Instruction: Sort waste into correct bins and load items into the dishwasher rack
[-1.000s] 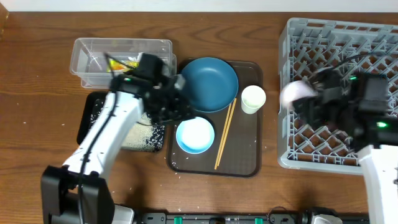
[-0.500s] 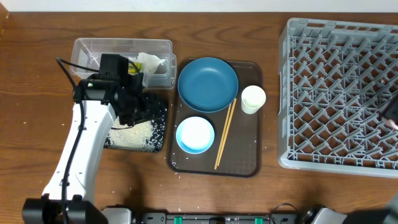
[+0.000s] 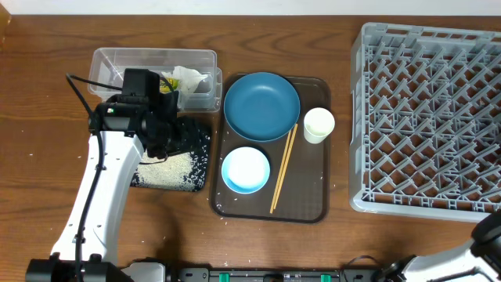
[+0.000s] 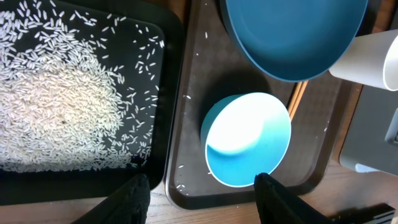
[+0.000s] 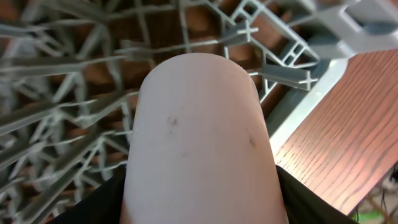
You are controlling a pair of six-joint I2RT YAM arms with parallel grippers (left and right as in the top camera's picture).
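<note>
The right fingers [image 5: 199,198] are clamped on a small white cup [image 5: 199,137], one dark finger on each flank at 8 and 4 o'clock of the wrist view. The cup's long axis runs straight out from them toward 12 o'clock; which end leads I cannot tell. Behind it spreads the grey dishwasher rack [image 5: 314,87], its lattice filling the view from 9 round to 1 o'clock. The rack's pale rim slants past at 3 o'clock and bare counter [image 5: 336,162] shows at 4 o'clock. So the cup looks to hang by the rack's edge cells, and setting it down turns on that: open cells lie toward 10 o'clock, the counter the wrong way. From above, only a bit of the right arm [image 3: 489,231] shows at the 5 o'clock corner, and the cup is hidden. The left fingers [image 4: 202,182] are part open and empty above the black tray's edge. The pale-blue bowl [image 4: 247,140] sits just off centre toward 4 o'clock, and the black tray [image 4: 171,93] of rice [image 4: 56,106] lies at 10 o'clock. For the bowl, the left arm is plainly the nearer.
</note>
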